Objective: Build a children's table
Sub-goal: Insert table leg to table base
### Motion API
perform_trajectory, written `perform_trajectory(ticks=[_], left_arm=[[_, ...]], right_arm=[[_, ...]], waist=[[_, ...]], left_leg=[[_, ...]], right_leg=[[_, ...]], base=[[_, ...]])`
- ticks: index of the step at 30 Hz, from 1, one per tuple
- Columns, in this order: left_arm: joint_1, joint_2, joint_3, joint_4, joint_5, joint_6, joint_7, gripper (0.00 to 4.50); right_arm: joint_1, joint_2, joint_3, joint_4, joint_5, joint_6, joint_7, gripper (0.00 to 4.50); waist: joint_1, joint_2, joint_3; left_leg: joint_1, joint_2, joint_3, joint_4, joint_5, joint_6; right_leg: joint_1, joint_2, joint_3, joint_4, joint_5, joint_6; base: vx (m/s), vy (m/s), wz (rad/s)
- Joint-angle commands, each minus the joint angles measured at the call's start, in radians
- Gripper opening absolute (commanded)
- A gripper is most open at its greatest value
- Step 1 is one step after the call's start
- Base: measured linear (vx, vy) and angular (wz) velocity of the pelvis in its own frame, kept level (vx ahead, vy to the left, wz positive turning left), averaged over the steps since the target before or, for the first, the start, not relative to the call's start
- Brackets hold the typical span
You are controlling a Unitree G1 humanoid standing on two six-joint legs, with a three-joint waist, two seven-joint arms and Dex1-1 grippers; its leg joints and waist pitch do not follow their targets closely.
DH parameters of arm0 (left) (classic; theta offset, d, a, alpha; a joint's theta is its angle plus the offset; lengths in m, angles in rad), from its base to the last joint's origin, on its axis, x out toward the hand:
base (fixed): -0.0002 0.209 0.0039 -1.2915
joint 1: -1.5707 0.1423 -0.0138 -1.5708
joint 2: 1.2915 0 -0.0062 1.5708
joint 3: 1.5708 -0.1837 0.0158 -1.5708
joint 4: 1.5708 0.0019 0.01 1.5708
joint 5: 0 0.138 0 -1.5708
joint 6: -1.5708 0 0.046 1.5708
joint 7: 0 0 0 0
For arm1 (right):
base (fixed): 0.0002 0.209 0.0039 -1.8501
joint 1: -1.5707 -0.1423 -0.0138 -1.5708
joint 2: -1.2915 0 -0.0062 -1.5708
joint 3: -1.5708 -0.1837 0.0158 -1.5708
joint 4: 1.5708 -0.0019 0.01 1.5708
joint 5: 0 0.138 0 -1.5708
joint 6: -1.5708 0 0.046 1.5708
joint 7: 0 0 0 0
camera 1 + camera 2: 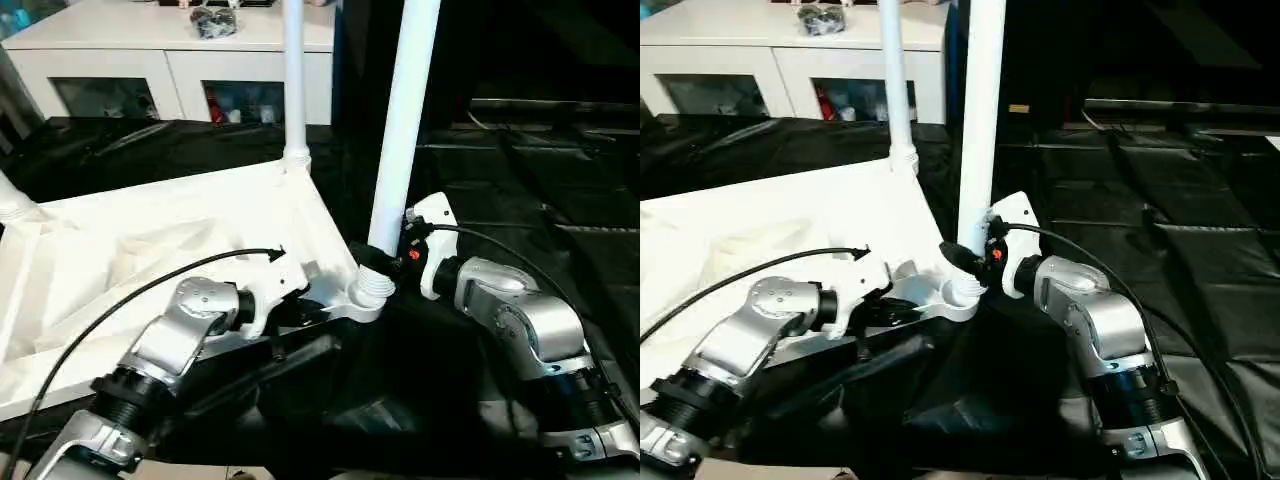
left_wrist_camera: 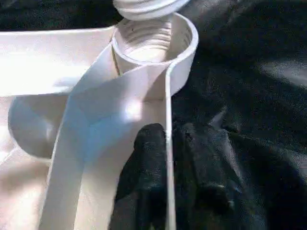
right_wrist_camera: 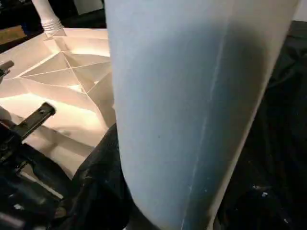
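1. Lying upside down on the black padded floor mats (image 1: 1160, 210): the white plastic rectangular tabletop (image 1: 150, 250), ribbed underside up, so the rounded corner sockets open upward to take legs.
2. Already standing in the far corner: one long white tapered tube leg (image 1: 294, 80). Probably seated, judging by its upright stance.
3. Held upright by the right gripper (image 1: 385, 255): a second white tube leg (image 1: 405, 110), threaded end poised just above the near corner socket (image 2: 153, 40). Clasped low on the tube, likely to steer the thread into the socket.
4. Pinched between the left gripper's (image 2: 168, 158) black fingers (image 2: 148, 148): the tabletop's thin rim wall beside that socket, one finger on each side. Likely there to keep the top from shifting or turning as the leg goes in.
5. Cut off by the top edge: both legs' upper ends. Visible on either side of the wide tube in the right wrist view: the right fingers themselves. Hard to judge: whether the thread has yet entered the socket.
6. Behind, out of the work: a white glass-door cabinet (image 1: 170, 60).
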Motion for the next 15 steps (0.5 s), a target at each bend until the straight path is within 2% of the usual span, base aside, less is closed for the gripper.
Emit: perform_trajectory(ticks=[1, 10, 12, 14, 15], left_arm=[[0.007, 0.016, 0.008, 0.013, 0.002, -0.004, -0.01, 0.57], [-0.006, 0.015, 0.039, 0.076, -0.022, -0.027, -0.02, 0.57], [-0.007, 0.008, 0.04, 0.089, -0.025, -0.04, -0.018, 0.2], [-0.008, 0.004, 0.038, 0.101, -0.023, -0.052, -0.019, 0.2], [-0.005, 0.002, 0.03, 0.109, -0.016, -0.059, -0.022, 0.07]], right_arm=[[-0.03, -0.001, 0.006, 0.009, -0.009, -0.019, 0.006, 1.91], [-0.036, 0.012, 0.016, 0.032, -0.021, -0.038, 0.027, 1.91], [-0.038, 0.015, 0.019, 0.046, -0.023, -0.047, 0.033, 1.91], [-0.038, 0.018, 0.02, 0.056, -0.029, -0.052, 0.038, 1.91], [-0.037, 0.021, 0.022, 0.071, -0.034, -0.059, 0.043, 1.91]], waist=[[0.005, -0.01, -0.066], [0.003, -0.012, -0.066], [0.004, -0.011, -0.067], [0.003, -0.011, -0.065], [0.003, -0.015, -0.065]], left_leg=[[0.008, 0.015, -0.004, -0.065, -0.212, 0.016], [0.006, 0.014, -0.003, -0.066, -0.213, 0.013], [0.007, 0.014, -0.003, -0.065, -0.219, 0.014], [0.008, 0.015, -0.003, -0.066, -0.227, 0.014], [0.008, 0.015, -0.003, -0.066, -0.227, 0.014]], right_leg=[[0.05, -0.058, 0.049, -0.087, -0.334, -0.14], [0.051, -0.058, 0.05, -0.085, -0.316, -0.148], [0.05, -0.06, 0.05, -0.086, -0.322, -0.151], [0.049, -0.059, 0.05, -0.087, -0.332, -0.149], [0.049, -0.059, 0.05, -0.087, -0.337, -0.148]], base=[[0.0, 0.0, 0.0], [0.0, 0.0, 0.0], [0.0, 0.0, 0.0], [0.0, 0.0, 0.0], [0.0, 0.0, 0.0]])
